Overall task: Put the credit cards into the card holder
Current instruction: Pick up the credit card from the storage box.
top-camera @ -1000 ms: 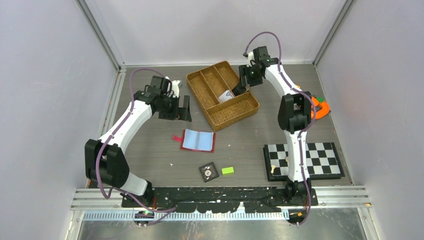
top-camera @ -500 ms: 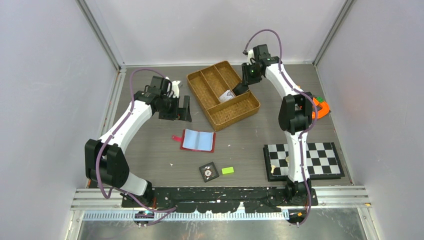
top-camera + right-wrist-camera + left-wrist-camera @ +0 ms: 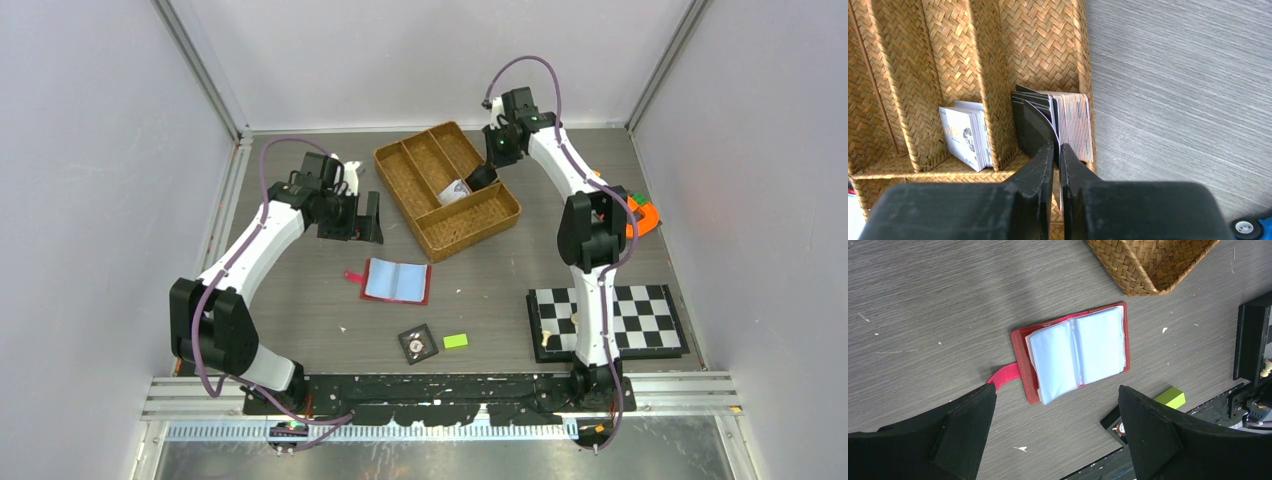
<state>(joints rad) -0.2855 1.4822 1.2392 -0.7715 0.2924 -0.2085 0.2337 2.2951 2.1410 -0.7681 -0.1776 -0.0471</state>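
The red card holder (image 3: 397, 281) lies open on the table, its blue-grey pockets (image 3: 1075, 352) facing up and its tab pointing left. My left gripper (image 3: 1056, 390) hovers open behind it and to its left, holding nothing. Stacks of credit cards (image 3: 1075, 120) stand on edge in the woven tray (image 3: 470, 232). My right gripper (image 3: 1057, 147) reaches down into that compartment, shut on the thin edge of one credit card (image 3: 1054, 125), between the dark cards and the striped stack. In the top view the right gripper (image 3: 472, 182) is at the tray's right side.
A second stack of white cards (image 3: 965, 137) stands in the neighbouring compartment. A green block (image 3: 455, 341) and a black tile with a dial (image 3: 417, 344) lie near the front. A checkerboard (image 3: 610, 320) and an orange object (image 3: 640, 215) sit on the right.
My right gripper's jaws have closed from wide apart onto a card in the tray, and its wrist has shifted slightly. The left arm has stayed still.
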